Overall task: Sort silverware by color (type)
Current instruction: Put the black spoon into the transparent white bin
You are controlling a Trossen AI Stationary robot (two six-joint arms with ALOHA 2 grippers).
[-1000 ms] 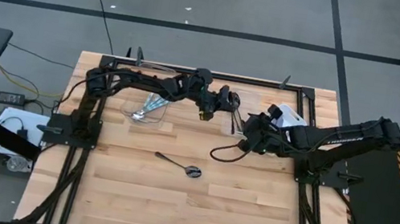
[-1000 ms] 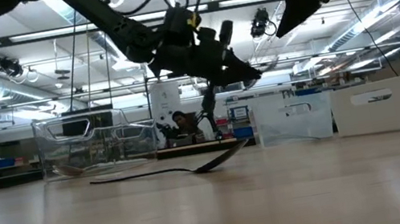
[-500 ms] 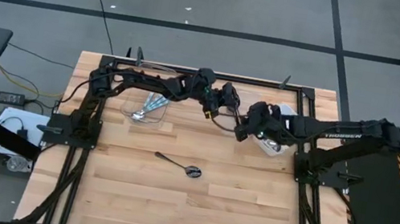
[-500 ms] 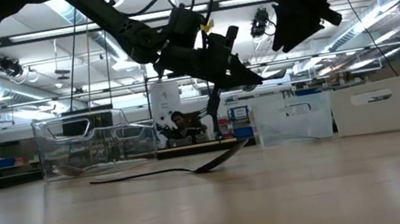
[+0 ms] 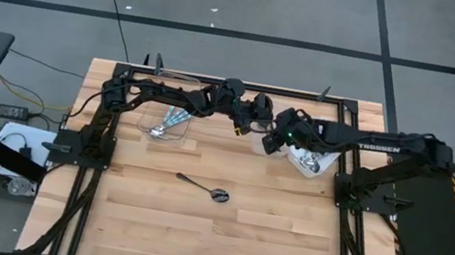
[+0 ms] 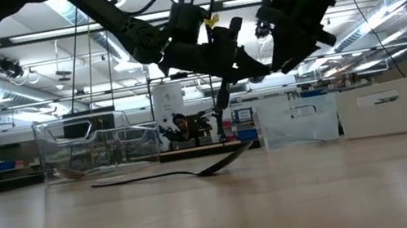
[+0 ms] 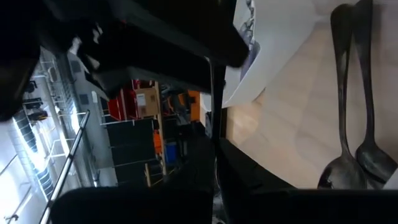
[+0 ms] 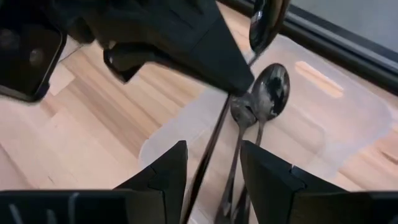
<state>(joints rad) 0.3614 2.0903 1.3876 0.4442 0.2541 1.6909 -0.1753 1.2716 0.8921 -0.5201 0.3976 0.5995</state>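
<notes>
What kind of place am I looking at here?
Probably a robotics lab or workshop hall. A wooden table stands on a grey floor with taped lines, shelving and strip lights run behind it, and a person sits at a workstation.

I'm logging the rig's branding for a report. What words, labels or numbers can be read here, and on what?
"TROSSEN", white letters, on the right arm in the high view.
White sheet by the dark spoons: its print is too blurred to read.
Nothing else is readable.
</notes>
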